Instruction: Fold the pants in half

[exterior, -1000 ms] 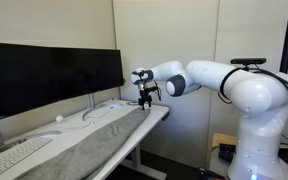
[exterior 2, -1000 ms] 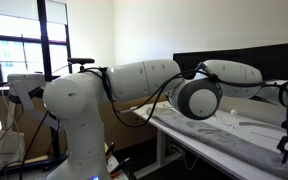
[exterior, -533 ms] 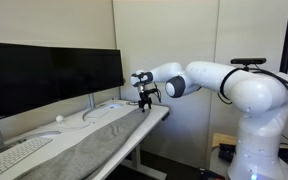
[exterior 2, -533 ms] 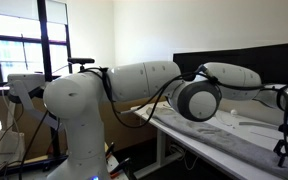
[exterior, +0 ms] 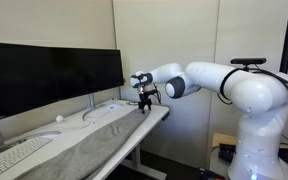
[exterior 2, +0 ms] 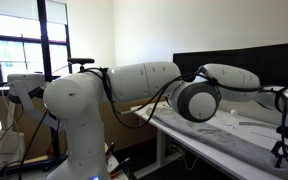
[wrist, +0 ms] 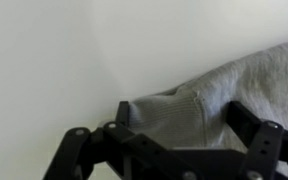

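Observation:
The grey-taupe pants (exterior: 84,150) lie stretched along the white desk (exterior: 156,117); they also show in an exterior view (exterior 2: 234,146). My gripper (exterior: 144,104) hangs just over the far end of the pants near the desk's end, and also shows in an exterior view (exterior 2: 282,152). In the wrist view the gripper (wrist: 184,128) is open. Its two black fingers stand on either side of the hem corner of the pants (wrist: 179,108), with fabric between them. Whether the fingers touch the cloth I cannot tell.
Two dark monitors (exterior: 49,75) stand along the back of the desk. A white keyboard (exterior: 14,157) lies beside the pants at the near end, and a small white ball-like object (exterior: 59,119) lies behind them. The desk edge drops off just past the gripper.
The gripper has sunk slightly toward the end of the pants. The pants have not moved.

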Controlling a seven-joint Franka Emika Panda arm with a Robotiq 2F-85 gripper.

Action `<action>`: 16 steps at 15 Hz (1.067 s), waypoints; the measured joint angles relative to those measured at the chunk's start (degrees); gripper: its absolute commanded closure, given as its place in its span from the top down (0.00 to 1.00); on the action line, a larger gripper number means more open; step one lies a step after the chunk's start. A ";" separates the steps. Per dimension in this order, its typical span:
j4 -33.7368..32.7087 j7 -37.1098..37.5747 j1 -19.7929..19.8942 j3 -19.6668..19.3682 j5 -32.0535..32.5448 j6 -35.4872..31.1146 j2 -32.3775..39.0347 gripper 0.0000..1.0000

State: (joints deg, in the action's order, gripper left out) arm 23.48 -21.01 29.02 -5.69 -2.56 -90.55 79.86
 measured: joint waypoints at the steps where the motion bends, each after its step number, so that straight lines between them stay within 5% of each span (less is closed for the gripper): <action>1: 0.03 0.00 -0.05 0.00 0.00 0.00 0.16 1.00; 2: 0.05 0.00 -0.11 0.00 0.00 0.00 0.32 1.00; 3: 0.05 0.00 -0.15 0.00 0.00 0.00 0.47 0.75; 14: -0.01 0.00 -1.02 0.53 -0.04 1.00 -0.05 0.10; 16: -0.01 0.00 -1.10 0.68 -0.08 1.24 -0.18 0.10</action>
State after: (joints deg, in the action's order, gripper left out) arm 23.47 -21.00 27.92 -5.00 -2.64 -89.31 79.69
